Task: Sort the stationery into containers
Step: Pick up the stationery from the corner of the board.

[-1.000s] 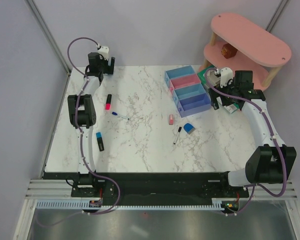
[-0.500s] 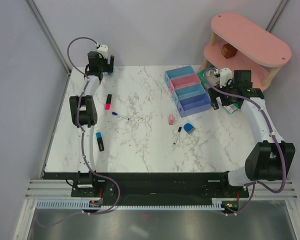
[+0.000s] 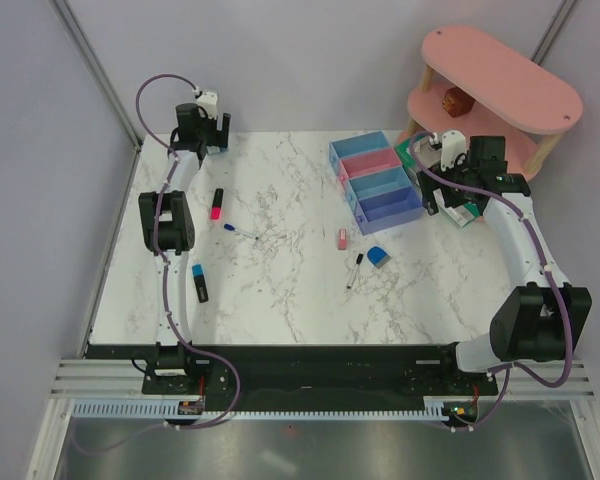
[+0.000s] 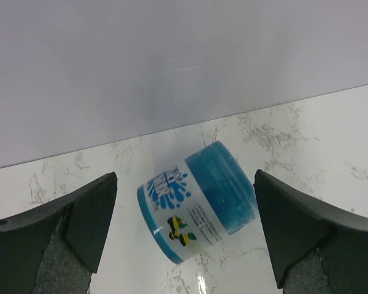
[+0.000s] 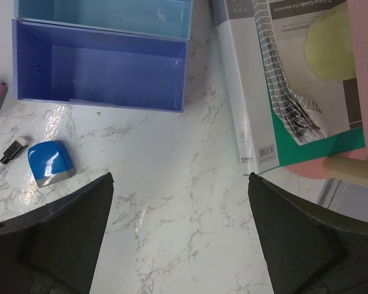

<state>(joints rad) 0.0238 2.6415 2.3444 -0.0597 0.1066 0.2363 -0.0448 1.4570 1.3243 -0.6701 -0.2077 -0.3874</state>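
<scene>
My left gripper (image 3: 208, 140) is open at the table's far left corner, by the wall. In its wrist view the round blue-white tub (image 4: 197, 201) lies on its side between the open fingers (image 4: 92, 220). My right gripper (image 3: 438, 200) is open and empty over bare marble (image 5: 181, 177), right of the violet-blue bin (image 3: 390, 206) (image 5: 98, 67). The joined bins run back to blue (image 3: 380, 183), pink (image 3: 370, 164) and light blue (image 3: 360, 148). Pink highlighter (image 3: 216, 204), blue highlighter (image 3: 198, 282), two pens (image 3: 242, 231) (image 3: 354, 270), pink eraser (image 3: 342, 238) and blue cube (image 3: 379, 256) (image 5: 49, 163) lie on the table.
A pink two-tier shelf (image 3: 500, 80) stands at the back right with a small brown block (image 3: 453, 100) on its lower level. A green-rimmed flat tray (image 5: 282, 79) with printed sheets lies beside the bins, under the right arm. Grey walls close the left and back sides.
The right gripper has barely moved, beside the bins. The left gripper has barely moved. No item has moved.
</scene>
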